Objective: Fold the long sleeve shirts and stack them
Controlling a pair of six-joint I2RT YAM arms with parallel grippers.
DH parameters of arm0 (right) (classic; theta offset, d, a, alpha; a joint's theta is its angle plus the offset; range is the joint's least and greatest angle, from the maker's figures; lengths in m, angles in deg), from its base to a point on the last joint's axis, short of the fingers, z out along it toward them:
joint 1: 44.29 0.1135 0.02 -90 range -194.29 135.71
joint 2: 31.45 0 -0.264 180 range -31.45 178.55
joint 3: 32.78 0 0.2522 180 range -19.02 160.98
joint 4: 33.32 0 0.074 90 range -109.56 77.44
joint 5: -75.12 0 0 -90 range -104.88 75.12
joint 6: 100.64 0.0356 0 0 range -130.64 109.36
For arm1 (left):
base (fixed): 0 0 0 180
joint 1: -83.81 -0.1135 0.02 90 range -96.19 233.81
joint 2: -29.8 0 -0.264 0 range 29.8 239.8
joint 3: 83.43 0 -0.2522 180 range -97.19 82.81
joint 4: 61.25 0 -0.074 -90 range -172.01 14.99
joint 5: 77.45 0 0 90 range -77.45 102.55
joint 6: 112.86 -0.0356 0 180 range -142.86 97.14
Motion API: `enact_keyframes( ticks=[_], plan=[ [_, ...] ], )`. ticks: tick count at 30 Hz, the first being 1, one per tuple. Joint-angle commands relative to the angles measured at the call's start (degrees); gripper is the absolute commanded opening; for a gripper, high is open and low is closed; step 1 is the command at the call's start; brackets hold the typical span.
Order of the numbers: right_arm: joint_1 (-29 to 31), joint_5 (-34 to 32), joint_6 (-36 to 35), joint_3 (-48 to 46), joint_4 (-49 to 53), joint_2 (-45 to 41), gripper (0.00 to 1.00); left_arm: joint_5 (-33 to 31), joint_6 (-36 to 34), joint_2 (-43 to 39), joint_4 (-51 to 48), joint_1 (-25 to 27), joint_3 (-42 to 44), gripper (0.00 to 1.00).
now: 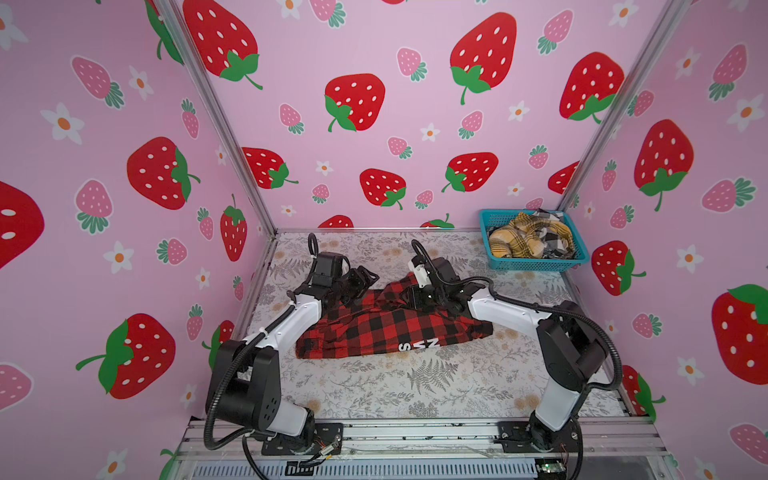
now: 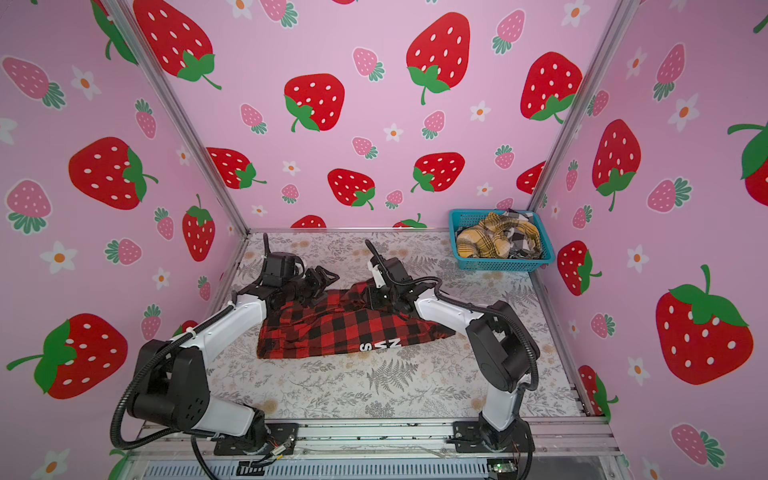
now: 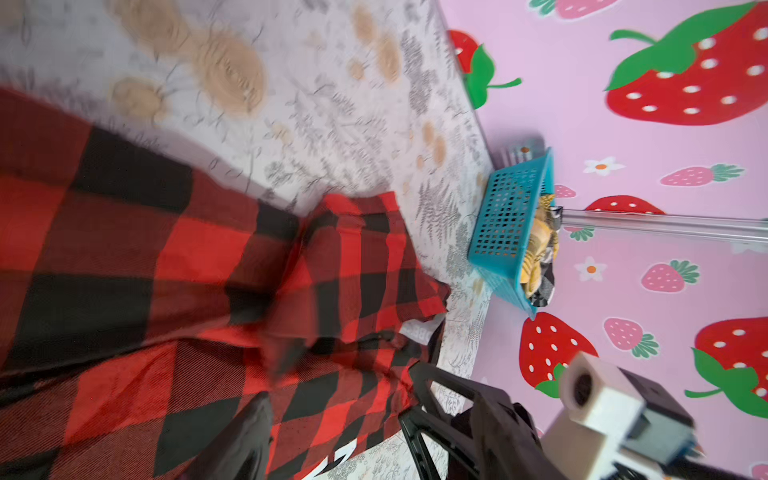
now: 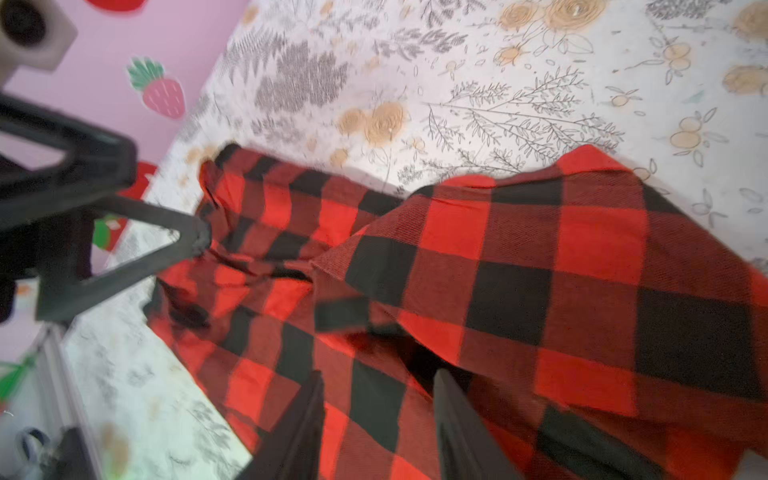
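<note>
Right wrist view: right gripper jaws parted over red-and-black check shirt, gripping nothing; left gripper also open. Shirt lies mid floral table, far edge bunched. Risk: jaws snag flannel on pull-away, dragging fold apart.

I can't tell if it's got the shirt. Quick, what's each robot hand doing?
Left gripper: open, jaws spread at the red-and-black shirt's far edge.
Right gripper: open, jaws apart over the shirt.

Lettering on shirt partly hidden, neck label blurred — unreadable
</note>
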Motion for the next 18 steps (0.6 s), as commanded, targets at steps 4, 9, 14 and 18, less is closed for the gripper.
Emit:
enact_keyframes(
  ticks=[4, 9, 14, 18],
  plan=[
    [-0.45, -2.58, 1.83, -0.02, 1.22, -2.2, 0.57, 1.8, 3.91, 1.93, 3.8, 0.71, 0.63, 0.75],
    [-3.45, -5.9, 4.94, 0.02, 5.12, -1.76, 0.54, -0.53, 0.81, 5.64, -4.58, 0.83, -2.82, 0.71],
    [-7.87, -5.27, 6.27, -0.97, 5.95, -2.04, 0.52, 0.77, 3.74, 9.99, -3.91, 0.74, -4.07, 0.67],
    [-11.92, -5.04, 7.26, -0.72, 8.11, -1.69, 0.49, 0.35, 4.43, 12.69, -4.04, 0.69, -6.83, 0.63]
  ],
)
